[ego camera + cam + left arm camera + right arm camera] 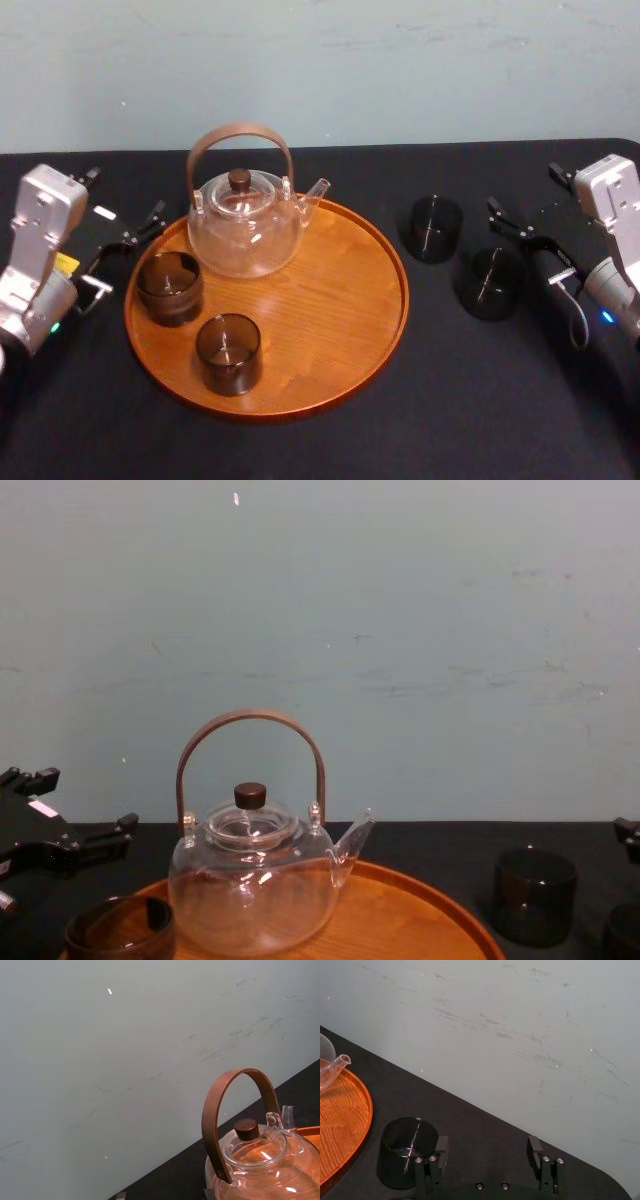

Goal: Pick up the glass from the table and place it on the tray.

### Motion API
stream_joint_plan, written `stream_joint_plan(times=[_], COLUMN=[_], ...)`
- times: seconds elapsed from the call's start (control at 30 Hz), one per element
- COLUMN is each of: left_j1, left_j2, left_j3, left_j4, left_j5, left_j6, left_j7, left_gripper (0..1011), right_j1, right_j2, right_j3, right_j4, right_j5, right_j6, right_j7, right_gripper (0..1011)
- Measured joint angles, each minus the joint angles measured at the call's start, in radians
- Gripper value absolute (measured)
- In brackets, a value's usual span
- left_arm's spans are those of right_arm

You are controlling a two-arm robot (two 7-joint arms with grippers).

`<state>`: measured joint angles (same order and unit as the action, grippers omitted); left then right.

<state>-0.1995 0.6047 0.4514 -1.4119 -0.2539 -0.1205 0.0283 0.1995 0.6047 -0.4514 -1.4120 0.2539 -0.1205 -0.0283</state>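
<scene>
I think the job is partly done. On the tray, one glass stands by the teapot, and a second glass stands in front of it. Two more are not on the tray. The far glass and the near glass stand on the black bench, just to the right of the tray. So there is still picking up to do. The right hand is just to the right of the near glass, with its fingers apart and nothing in them. Seen from that wrist, a dark glass stands just beside one finger, not between the two. I cannot tell which of the two glasses it is. The left hand waits by the tray's left edge, fingers apart and holding nothing.
</scene>
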Motion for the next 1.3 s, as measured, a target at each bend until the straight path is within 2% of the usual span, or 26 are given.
stream_joint_plan(times=[1.3], left_j1=[0.0], left_j2=[0.0], left_j3=[0.0], left_j4=[0.0], left_j5=[0.0], left_j6=[0.0], left_j7=[0.0], left_gripper=[1001], right_j1=[0.0], right_j2=[0.0], right_j3=[0.0], right_j4=[0.0], right_j5=[0.0], right_j6=[0.0], right_j7=[0.0], right_gripper=[1002])
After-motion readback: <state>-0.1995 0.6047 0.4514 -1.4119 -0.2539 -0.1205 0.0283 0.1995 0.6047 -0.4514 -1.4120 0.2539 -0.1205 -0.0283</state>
